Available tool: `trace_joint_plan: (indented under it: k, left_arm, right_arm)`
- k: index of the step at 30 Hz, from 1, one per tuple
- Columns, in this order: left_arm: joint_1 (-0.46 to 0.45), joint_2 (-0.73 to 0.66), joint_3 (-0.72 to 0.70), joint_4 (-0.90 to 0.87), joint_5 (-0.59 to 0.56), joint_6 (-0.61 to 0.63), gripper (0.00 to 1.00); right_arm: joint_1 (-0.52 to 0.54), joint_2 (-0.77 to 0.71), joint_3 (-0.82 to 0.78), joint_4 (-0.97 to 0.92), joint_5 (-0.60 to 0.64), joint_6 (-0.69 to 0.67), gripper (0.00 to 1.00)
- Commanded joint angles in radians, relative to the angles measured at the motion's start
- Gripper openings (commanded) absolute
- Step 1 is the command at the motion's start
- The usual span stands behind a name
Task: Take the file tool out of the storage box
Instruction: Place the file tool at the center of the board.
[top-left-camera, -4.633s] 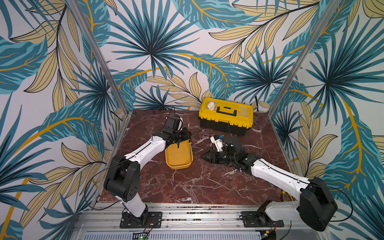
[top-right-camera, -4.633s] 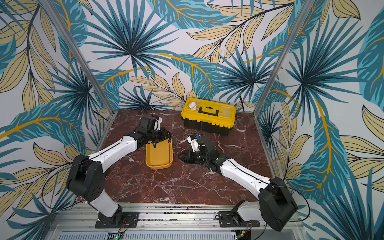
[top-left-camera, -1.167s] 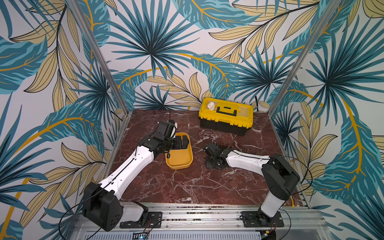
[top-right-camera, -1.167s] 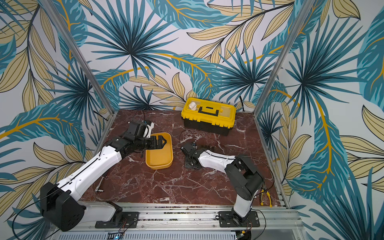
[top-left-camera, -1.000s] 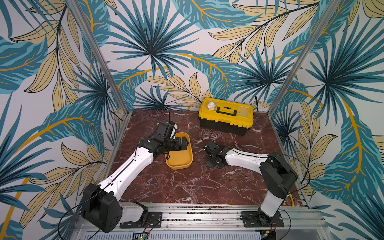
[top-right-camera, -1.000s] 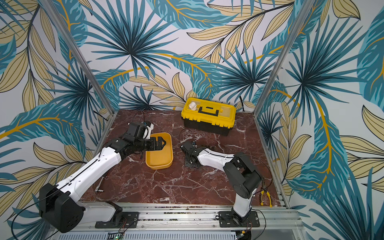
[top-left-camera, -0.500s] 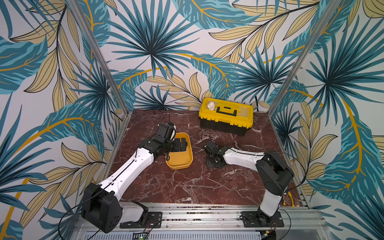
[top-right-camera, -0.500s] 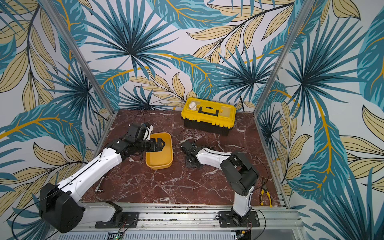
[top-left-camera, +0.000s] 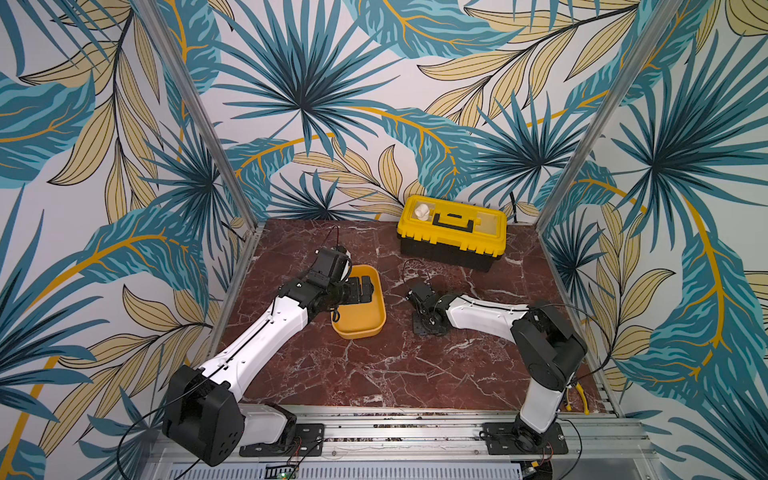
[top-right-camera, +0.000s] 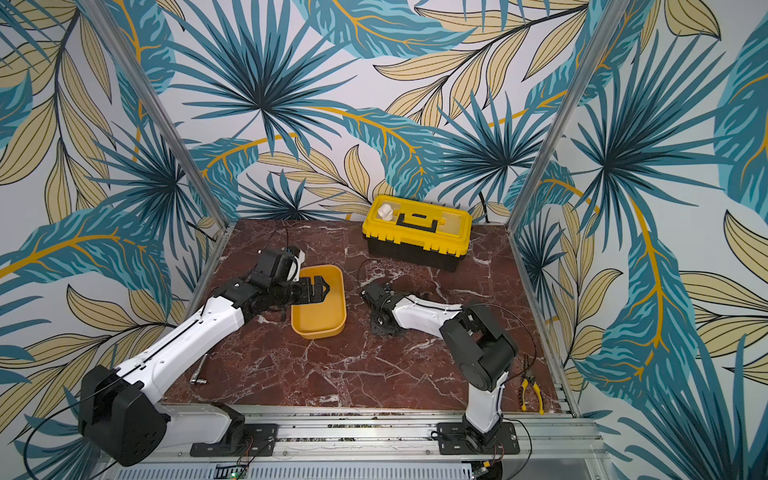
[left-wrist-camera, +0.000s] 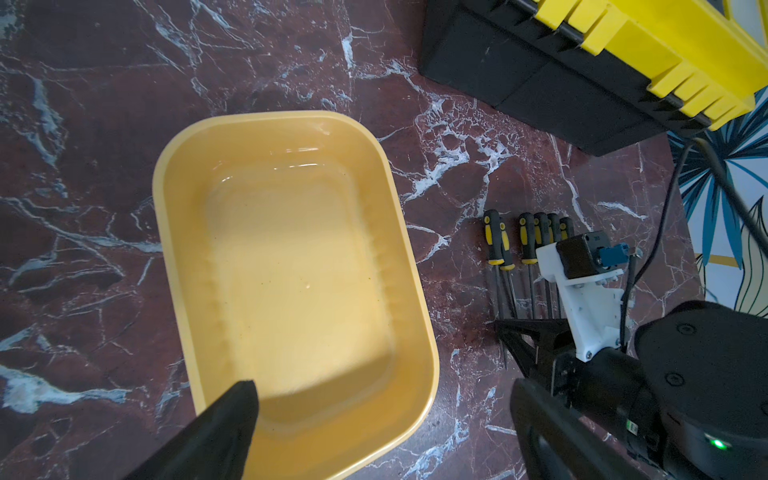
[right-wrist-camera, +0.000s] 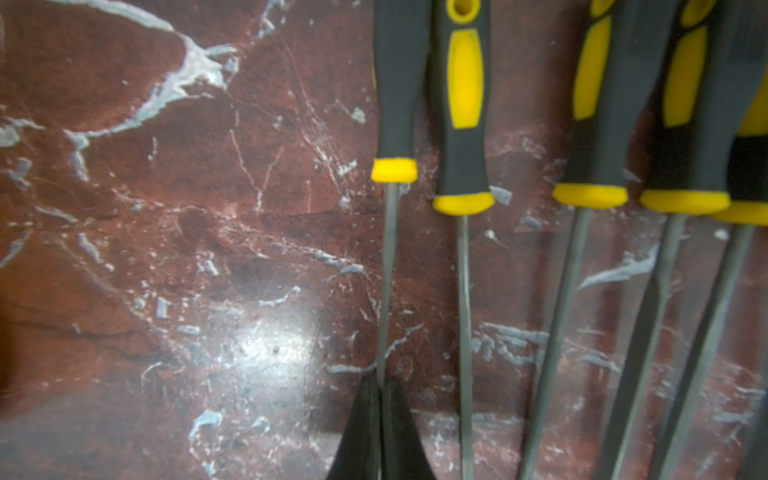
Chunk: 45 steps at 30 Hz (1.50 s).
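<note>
Our right gripper is clenched, its black tips pinched on the thin grey shaft of the file tool. This file is the one in its row closest to the storage box. It is outside the box, just to its right, and we cannot tell whether it rests on the marble tabletop or is slightly lifted. The other files lie parallel beside it, all with black-and-yellow handles. A small marking on the housing of the right wrist camera is too small for us to read.

Our left gripper hangs released, jaws spread wide, over the far left part of the box. The box's rim runs smooth and rounded, and a strip of bare marble separates it from the files.

Farther out, the yellow-lidded toolbox stands at the far right against the wall, with a white object on its lid. Pliers lie at the near right edge and a metal rod lies near the left edge. Between them, a wide stretch of marble runs along the near rail.
</note>
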Motion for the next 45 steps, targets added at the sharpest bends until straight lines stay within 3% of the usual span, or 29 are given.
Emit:
trace_joint_plan:
  k: [1,18,28,33,38,41,44,45]
  left_arm:
    - [0.004,-0.022,-0.032,0.024,-0.009,-0.009,1.0]
    - [0.002,-0.013,-0.03,0.024,-0.01,-0.01,1.0]
    - [0.002,-0.014,0.006,-0.026,-0.062,0.014,1.0]
    - [0.002,-0.023,0.024,-0.051,-0.107,0.033,1.0]
    - [0.006,-0.036,0.031,-0.067,-0.144,0.051,1.0]
    - [0.009,-0.043,0.03,-0.071,-0.158,0.06,1.0]
    - [0.013,-0.054,0.025,-0.071,-0.186,0.075,1.0]
    - [0.015,-0.058,0.025,-0.072,-0.19,0.078,1.0]
  right_arm:
    - [-0.003,0.037,0.0,-0.018,0.016,-0.008,0.06]
    - [-0.003,0.02,0.009,-0.02,0.009,-0.019,0.2]
    - [-0.004,-0.12,0.019,-0.051,0.012,-0.083,0.31]
    - [-0.016,-0.211,-0.006,-0.055,0.007,-0.137,0.47]
    - [-0.039,-0.301,-0.037,-0.053,-0.015,-0.197,0.77]
    - [-0.062,-0.351,-0.054,-0.055,-0.042,-0.216,0.85]
    - [-0.076,-0.402,-0.074,-0.05,-0.045,-0.231,0.99]
    - [-0.081,-0.414,-0.077,-0.049,-0.047,-0.239,1.0]
